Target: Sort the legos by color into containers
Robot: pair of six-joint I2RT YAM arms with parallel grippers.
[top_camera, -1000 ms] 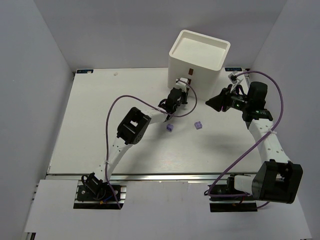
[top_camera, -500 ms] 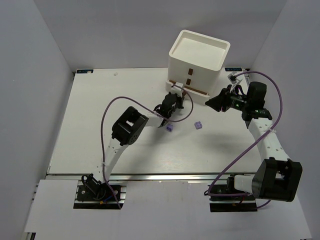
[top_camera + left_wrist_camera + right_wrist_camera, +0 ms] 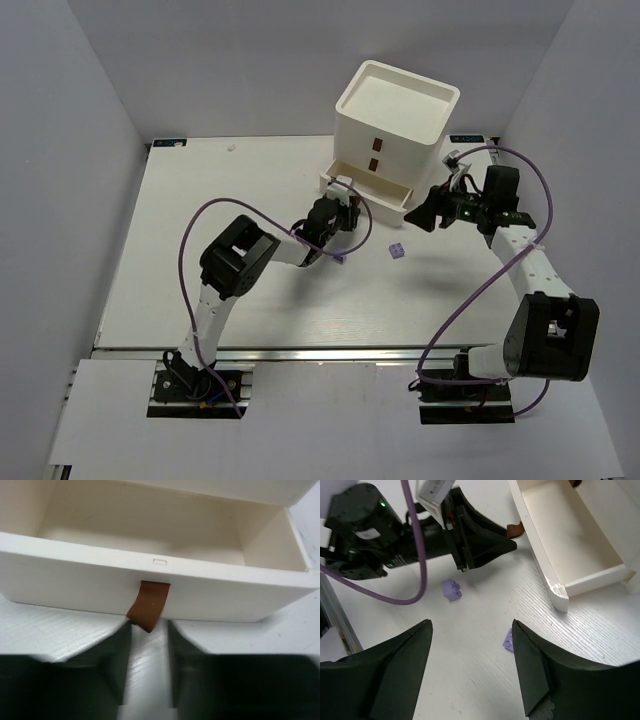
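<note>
Bottom shallow white drawer (image 3: 365, 197) was drawn out, ready for filling. Left end effector (image 3: 149, 640) had let go of its brown handle (image 3: 148, 605), jaws partly parted. Right end effector (image 3: 470, 635) gaped empty over pale purple bricks (image 3: 452, 589).

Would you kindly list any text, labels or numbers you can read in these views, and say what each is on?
None can be read.
Too blurred: white tag on the left arm.
Too small: blue stickers at the far edge of the table.
</note>
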